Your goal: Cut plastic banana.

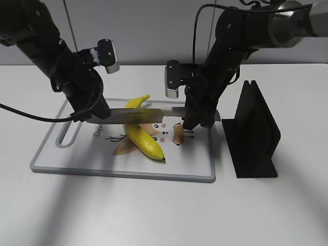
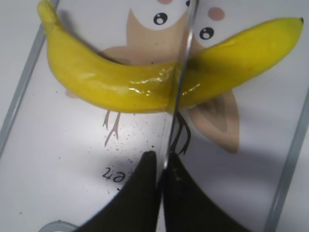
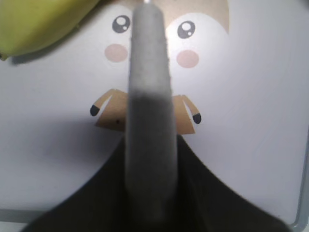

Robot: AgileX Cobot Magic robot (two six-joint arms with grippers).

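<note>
The plastic banana (image 1: pixel 146 141) lies on the white cutting board (image 1: pixel 77 163), stem toward the back. A knife (image 1: pixel 138 116) lies level across the banana's middle. My left gripper (image 1: pixel 91 117) is shut on the blade's tip end. In the left wrist view its jaws (image 2: pixel 161 162) pinch the thin blade (image 2: pixel 181 87), which meets the banana (image 2: pixel 106 79) at mid-length. My right gripper (image 1: pixel 197 119) is shut on the knife's grey handle (image 3: pixel 149 96), with its jaws (image 3: pixel 149 159) on either side. The banana's end (image 3: pixel 34 24) shows at the top left of the right wrist view.
A black knife stand (image 1: pixel 253 133) stands upright just right of the board, close to the right arm. The board has a cartoon print (image 3: pixel 188 58) and a handle slot (image 1: pixel 68 136) at its left end. White table lies all around.
</note>
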